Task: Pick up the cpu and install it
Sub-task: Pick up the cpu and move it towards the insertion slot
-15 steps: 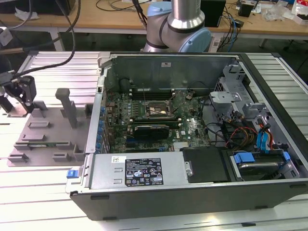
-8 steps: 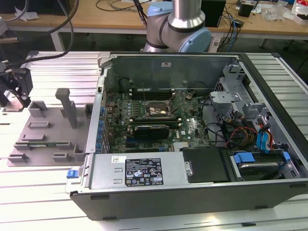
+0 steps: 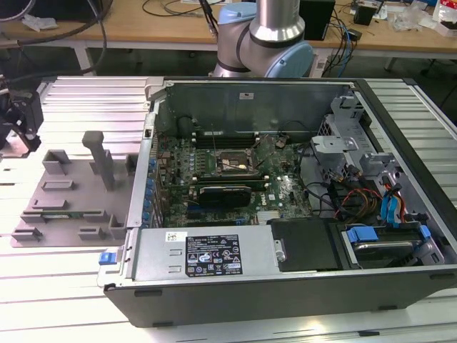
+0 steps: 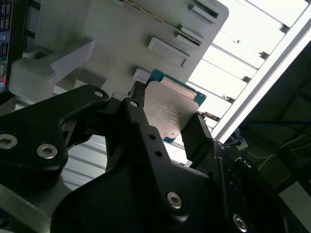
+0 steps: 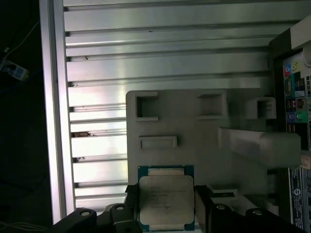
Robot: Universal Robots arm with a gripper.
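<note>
The cpu [image 4: 170, 114] [image 5: 166, 196] is a flat square chip with a silver top plate and a blue-green rim. My gripper [image 4: 167, 122] [image 5: 166, 208] is shut on it, one black finger [image 4: 137, 109] against each of two opposite edges. In both wrist views the chip sits over the near edge of a grey fixture plate [image 5: 194, 145]. In the exterior view the gripper [image 3: 20, 123] is at the far left, beside that plate [image 3: 71, 193] and well away from the open computer case [image 3: 285, 300]. The dark socket frame [image 3: 232, 163] lies on the motherboard inside the case.
A long black card [image 3: 225, 193] lies just in front of the socket. Cables, drive bays and a power supply [image 3: 207, 254] crowd the case. The grey plate carries raised blocks and a tall post [image 3: 96, 153]. The table is ribbed aluminium [image 5: 165, 63]. The arm's base [image 3: 264, 39] stands behind the case.
</note>
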